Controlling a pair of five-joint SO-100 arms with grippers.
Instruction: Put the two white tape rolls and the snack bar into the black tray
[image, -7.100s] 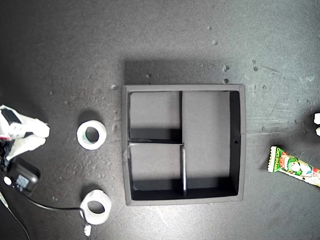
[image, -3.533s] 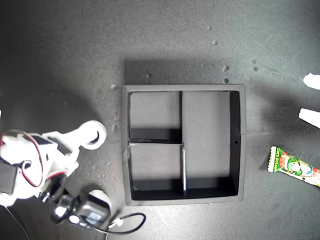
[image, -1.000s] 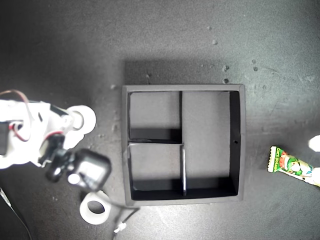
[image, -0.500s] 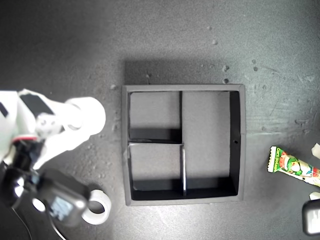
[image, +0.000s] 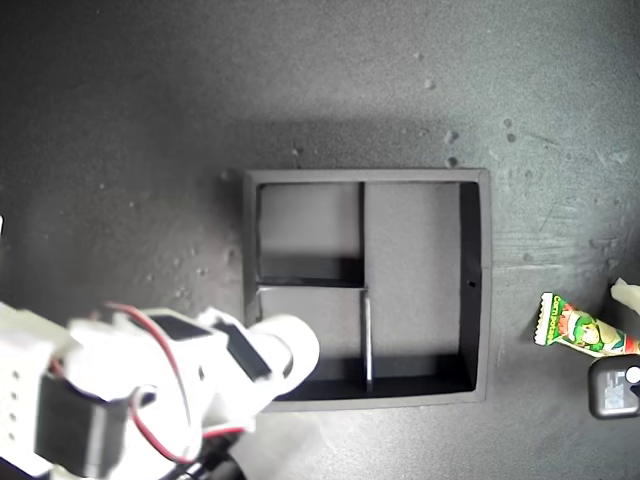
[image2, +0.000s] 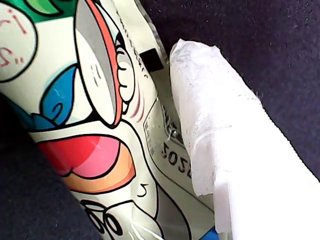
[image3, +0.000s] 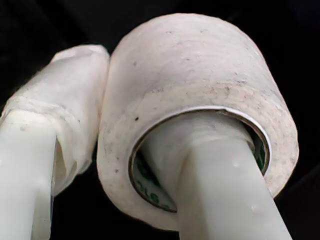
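my second gripper (image3: 107, 150) clamps a tape roll (image3: 200, 105) over the tray (image: 476, 290) corner; my first gripper (image: 625, 300) touches the snack bar (image: 585, 333), grip state unclear.

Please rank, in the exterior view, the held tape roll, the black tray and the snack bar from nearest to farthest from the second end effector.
1. Tape roll, clamped in the second end effector.
2. Black tray, directly beneath the roll's edge.
3. Snack bar, at the exterior view's right edge.
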